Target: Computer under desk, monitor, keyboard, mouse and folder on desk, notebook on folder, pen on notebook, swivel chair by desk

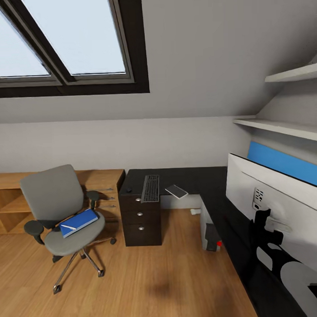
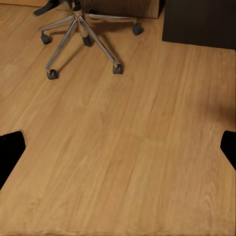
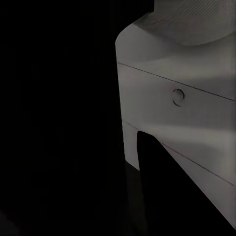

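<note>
1. On my left wrist feed, the left gripper [image 2: 120, 147] is spread wide: I see only the two dark fingertips [image 2: 10, 152] at opposite edges of the picture, with nothing between them but the wooden floor [image 2: 128, 147].
2. My right wrist feed is mostly dark, with a pale grey moulded body close in front. I cannot tell whether the right gripper is spread or pressed together.
3. Beyond the left gripper stands the chrome five-star base of the swivel chair [image 2: 81, 29] on its castors, and a corner of the black desk [image 2: 199, 22].
4. From the head camera, the swivel chair [image 1: 57, 203] stands on the floor [image 1: 158, 277] in front of a light wooden drawer unit [image 1: 104, 183], just beside the desk's drawer end.
5. The folder [image 1: 79, 222] lies on the chair's seat, with the pen [image 1: 68, 227] resting on top of it.
6. The desk [image 1: 196, 180] carries the keyboard [image 1: 151, 188] above the three drawers, the mouse [image 1: 129, 189] near the keyboard on the chair's side, and the notebook [image 1: 176, 191] on the keyboard's other side, overhanging the desk edge.
7. The computer [image 1: 210, 230] stands on the floor under the desk.
8. The monitor [image 1: 279, 204] sits on the desk's near wing, white back towards me, in front of a blue wall panel [image 1: 286, 163].
</note>
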Available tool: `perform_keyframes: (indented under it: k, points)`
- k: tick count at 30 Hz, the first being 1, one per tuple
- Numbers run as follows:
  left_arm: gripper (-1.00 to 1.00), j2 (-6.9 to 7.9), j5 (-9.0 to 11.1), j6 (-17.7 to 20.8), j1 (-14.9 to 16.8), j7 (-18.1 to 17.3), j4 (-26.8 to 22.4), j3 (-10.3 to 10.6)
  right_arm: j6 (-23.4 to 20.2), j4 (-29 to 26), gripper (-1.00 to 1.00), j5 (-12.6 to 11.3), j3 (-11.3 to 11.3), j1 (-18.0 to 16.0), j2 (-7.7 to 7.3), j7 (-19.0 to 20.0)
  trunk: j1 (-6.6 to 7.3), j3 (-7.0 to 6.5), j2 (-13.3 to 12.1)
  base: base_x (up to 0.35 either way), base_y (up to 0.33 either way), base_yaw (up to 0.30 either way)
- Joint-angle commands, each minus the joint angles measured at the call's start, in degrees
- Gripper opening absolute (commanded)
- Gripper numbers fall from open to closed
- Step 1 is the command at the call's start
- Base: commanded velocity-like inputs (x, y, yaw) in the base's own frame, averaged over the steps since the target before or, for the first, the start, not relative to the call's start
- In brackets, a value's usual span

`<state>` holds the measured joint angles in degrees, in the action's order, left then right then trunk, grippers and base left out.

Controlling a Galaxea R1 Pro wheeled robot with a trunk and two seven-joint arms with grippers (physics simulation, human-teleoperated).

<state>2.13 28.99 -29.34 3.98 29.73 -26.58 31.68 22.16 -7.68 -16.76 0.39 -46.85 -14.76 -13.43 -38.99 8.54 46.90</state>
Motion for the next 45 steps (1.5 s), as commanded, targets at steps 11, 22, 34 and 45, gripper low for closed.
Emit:
perform_keyframes:
  k: [11, 22, 34, 45]
  points:
    - [1.00, 0.06, 0.36, -0.18, 0.06, 0.42, -0.05, 0.49, 0.25, -0.05, -1.00, -0.14, 0.57, -0.08, 0.00, -0.04, 0.03, 0.08, 0.08, -0.335, 0.000, 0.000]
    - [1.00, 0.06, 0.36, -0.19, 0.06, 0.50, -0.05, 0.49, 0.20, -0.05, -1.00, -0.14, 0.57, -0.08, 0.00, -0.10, 0.03, 0.08, 0.08, -0.144, 0.000, 0.000]
    - [1.00, 0.08, 0.36, -0.19, 0.06, 0.51, -0.05, 0.49, 0.23, -0.05, -1.00, -0.12, 0.57, -0.08, 0.00, -0.05, 0.03, 0.08, 0.08, -0.002, 0.000, 0.000]
    - [1.00, 0.07, 0.36, -0.19, 0.06, 0.51, -0.05, 0.48, 0.31, -0.08, -1.00, -0.11, 0.57, -0.08, 0.00, -0.09, 0.03, 0.08, 0.08, 0.000, 0.000, 0.000]
